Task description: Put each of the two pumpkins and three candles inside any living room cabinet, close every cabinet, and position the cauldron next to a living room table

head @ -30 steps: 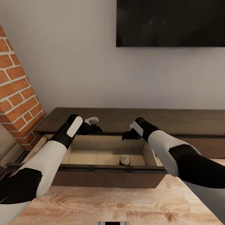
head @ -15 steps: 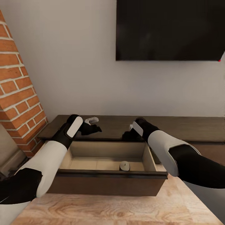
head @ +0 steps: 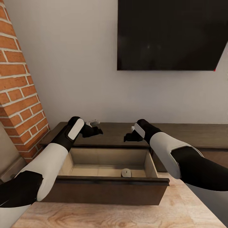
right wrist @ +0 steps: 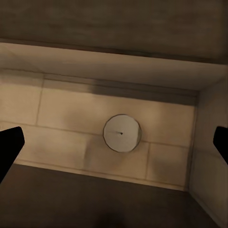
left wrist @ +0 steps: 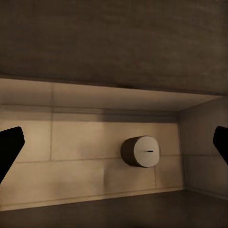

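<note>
While both arms reach forward across the middle of the head view, the cabinet (head: 177, 131) runs along the wall below a dark TV (head: 172, 34), and 1 drawer (head: 107, 186) stands pulled out at lower centre, its pale wood inside exposed. On the drawer floor, toward its right front part, 1 candle (head: 126, 172) stands upright, apart from the drawer walls. The left gripper (head: 95, 126) hangs above the cabinet top at centre left, its fingers spread wide with nothing between them; the left wrist view looks down at the candle (left wrist: 140, 151) through that open gap. The right gripper (head: 129, 135) hovers at centre right over the drawer's back edge, likewise spread and empty, and its wrist view has the candle (right wrist: 122, 132) near mid-frame. A brick column (head: 17, 95) fills the left edge, and a light wooden floor (head: 126, 217) lies along the bottom.
</note>
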You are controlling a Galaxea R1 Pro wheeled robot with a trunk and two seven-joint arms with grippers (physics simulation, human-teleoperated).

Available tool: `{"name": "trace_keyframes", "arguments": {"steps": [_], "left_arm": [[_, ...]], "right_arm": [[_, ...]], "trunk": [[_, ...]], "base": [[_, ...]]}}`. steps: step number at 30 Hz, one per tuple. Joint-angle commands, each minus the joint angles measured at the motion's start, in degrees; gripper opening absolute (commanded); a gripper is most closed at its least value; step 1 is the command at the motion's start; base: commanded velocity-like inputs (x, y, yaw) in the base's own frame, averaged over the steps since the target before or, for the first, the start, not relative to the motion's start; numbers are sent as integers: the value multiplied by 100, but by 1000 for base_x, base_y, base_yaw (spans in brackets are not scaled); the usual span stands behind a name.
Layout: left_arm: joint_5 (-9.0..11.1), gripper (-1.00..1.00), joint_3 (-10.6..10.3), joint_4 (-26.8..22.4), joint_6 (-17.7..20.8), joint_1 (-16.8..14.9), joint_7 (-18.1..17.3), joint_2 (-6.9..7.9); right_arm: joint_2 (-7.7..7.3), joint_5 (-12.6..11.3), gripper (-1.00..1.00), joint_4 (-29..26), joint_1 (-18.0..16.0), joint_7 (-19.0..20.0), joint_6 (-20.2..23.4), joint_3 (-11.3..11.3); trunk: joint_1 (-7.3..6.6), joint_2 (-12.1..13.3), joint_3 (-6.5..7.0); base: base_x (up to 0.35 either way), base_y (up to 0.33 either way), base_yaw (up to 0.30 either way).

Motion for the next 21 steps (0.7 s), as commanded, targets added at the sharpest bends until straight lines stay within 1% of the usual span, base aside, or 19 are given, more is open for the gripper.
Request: {"name": "trace_keyframes", "arguments": {"steps": [1,12,15,19,21], "left_arm": [[58,100,-11,-7,10,1,58,2],[56,100,-5,-2,-7,19,79,18],[56,100,-10,-1,-13,20,83,19],[49,100,-10,-1,-16,25,89,19],[49,100,-12,-1,-16,26,91,19]], "right_arm": [[0,-61,100,-8,-2,-44,22,28],[0,-61,100,0,-2,-41,22,28],[0,-61,100,0,0,-41,22,28],[8,-61,100,0,-2,-41,22,28],[58,-61,100,5,-1,-44,22,28]], "trunk": [[-1,-2,3],[-1,-2,30],[-1,-2,31],[-1,-2,31],[-1,-2,31]], "base": [[0,0,0],[-1,-3,0],[-52,-149,0],[-123,-242,0],[-162,-258,-28]]}}
